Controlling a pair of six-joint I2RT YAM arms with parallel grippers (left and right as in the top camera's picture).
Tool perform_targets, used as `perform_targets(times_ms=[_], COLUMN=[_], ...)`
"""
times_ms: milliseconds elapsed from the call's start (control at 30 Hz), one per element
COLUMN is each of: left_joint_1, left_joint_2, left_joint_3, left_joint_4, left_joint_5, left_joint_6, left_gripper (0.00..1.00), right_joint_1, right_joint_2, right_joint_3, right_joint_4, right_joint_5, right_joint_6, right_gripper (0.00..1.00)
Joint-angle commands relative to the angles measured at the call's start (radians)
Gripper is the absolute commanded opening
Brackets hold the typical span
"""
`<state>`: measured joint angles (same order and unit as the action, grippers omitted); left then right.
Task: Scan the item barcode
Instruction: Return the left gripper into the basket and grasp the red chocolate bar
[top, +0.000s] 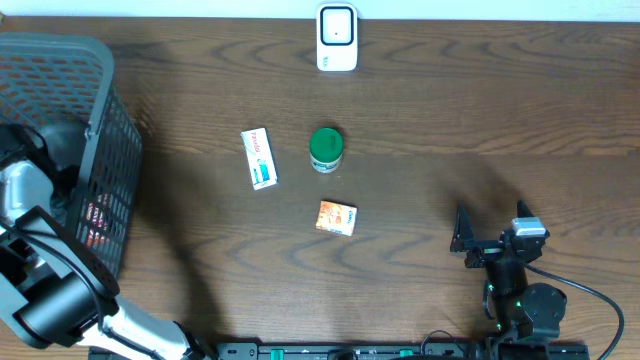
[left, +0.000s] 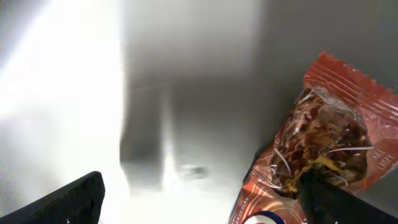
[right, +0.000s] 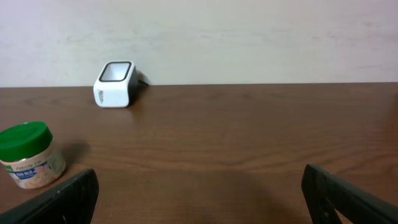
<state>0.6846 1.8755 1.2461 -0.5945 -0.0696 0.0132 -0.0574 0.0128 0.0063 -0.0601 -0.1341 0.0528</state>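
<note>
A white barcode scanner (top: 337, 38) stands at the table's far edge; the right wrist view has the scanner (right: 114, 84) at upper left. My left gripper (left: 200, 186) is open inside the black mesh basket (top: 105, 120), over its pale floor. A red snack packet (left: 329, 137) lies there, and the right finger (left: 339, 202) overlaps its lower edge without gripping it. My right gripper (top: 490, 228) hovers open and empty over bare wood at the front right, and in its own view that gripper (right: 199, 186) faces the scanner.
On the table lie a white box (top: 259, 158), a green-lidded jar (top: 326, 149) and a small orange box (top: 336, 217). The same jar (right: 28, 154) sits at the left of the right wrist view. The basket fills the left side.
</note>
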Motion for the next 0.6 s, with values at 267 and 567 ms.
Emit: perform_targets(times_ms=[267,567], left_joint_1=[-0.002,-0.008], left_joint_2=[-0.001,-0.124], left_joint_3=[-0.023,-0.023], left_joint_4=[-0.05,-0.05], left_joint_5=[-0.152,0.002], left_joint_6=[-0.081,-0.093], left_gripper=[0.98,0.98], right_joint_1=[0.007,0.007], right_joint_2=[-0.003,-0.003], right_joint_3=[-0.001,-0.001], right_joint_4=[-0.004,-0.004], right_joint_5=[0.002,0.002], right_joint_6=[0.013,0.013], right_gripper=[0.99,0.99])
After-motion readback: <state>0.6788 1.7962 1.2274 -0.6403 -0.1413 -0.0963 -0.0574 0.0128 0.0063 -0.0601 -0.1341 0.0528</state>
